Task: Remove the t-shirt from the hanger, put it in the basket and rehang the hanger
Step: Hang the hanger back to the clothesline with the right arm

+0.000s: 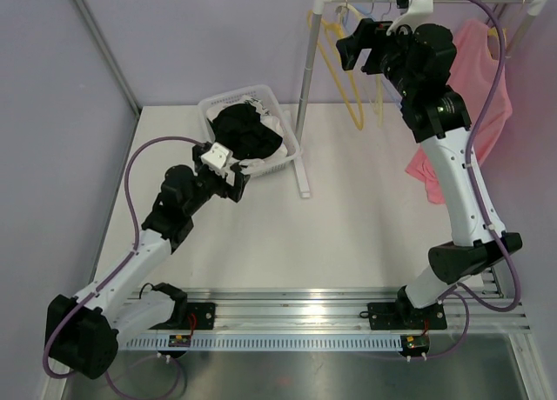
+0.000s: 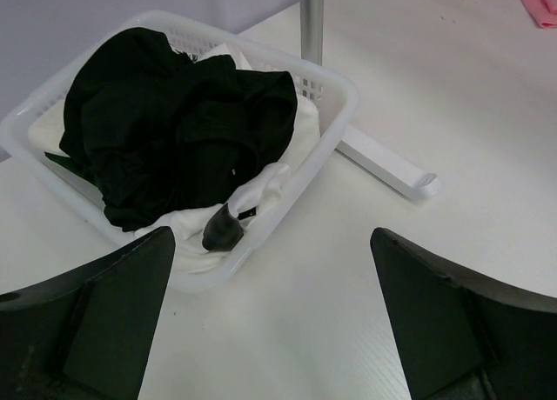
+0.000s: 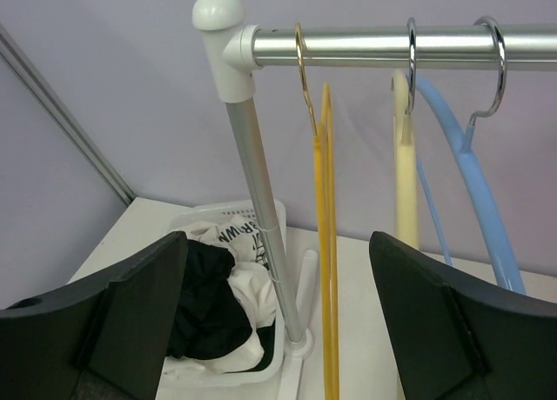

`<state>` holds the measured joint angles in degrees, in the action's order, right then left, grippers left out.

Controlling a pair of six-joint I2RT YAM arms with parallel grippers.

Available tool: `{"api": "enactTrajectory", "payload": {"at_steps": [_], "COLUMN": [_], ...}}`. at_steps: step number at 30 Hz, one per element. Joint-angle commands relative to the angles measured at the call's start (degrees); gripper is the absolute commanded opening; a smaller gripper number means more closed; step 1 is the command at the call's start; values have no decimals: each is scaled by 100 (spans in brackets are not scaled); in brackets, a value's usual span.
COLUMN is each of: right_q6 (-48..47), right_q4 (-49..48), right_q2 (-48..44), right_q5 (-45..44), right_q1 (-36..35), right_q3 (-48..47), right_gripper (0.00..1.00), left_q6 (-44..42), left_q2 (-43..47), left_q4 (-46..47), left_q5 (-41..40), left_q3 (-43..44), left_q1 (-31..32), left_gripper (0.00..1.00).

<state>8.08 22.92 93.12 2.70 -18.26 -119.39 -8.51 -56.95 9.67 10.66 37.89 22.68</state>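
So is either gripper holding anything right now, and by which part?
Nothing is held. The left gripper and the right gripper both stand open and empty.

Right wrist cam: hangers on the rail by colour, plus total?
yellow hanger: 1
cream hanger: 1
blue hanger: 1
Total: 3

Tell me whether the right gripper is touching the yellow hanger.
Apart. The right wrist view shows the yellow hanger hanging between the open fingers of the right gripper, with background visible on both sides of it.
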Motion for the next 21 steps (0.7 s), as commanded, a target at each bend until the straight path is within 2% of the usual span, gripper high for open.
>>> {"api": "enactTrajectory", "payload": {"at_steps": [1, 5, 9, 15, 18, 21], "right_q6": [-166, -78, -218, -674, -1060, -1465], "right_q4": [-419, -788, -1349, -2089, -1784, -984], "right_q2": [-478, -1066, -1524, -2008, -1912, -1535], "right_q5": [55, -94, -243, -1296, -2149, -3122], "right_q1": [24, 16, 24, 24, 24, 24], "right_q3": [214, 732, 1128, 1770, 1570, 675], "right_gripper": [92, 92, 92, 98, 97, 96], "left_q6": [-194, -265, 60, 104, -45, -115], "left_q2": [254, 500, 571, 220, 79, 262], "left_q4": [272, 255, 106, -404, -493, 242], "left_q5": [-265, -546, -714, -696, -959, -1196], "left_q3": [78, 148, 306, 719, 711, 150], "left_q1": [26, 26, 26, 26, 18, -18], "left_gripper": [99, 99, 99, 99, 99, 99]}}
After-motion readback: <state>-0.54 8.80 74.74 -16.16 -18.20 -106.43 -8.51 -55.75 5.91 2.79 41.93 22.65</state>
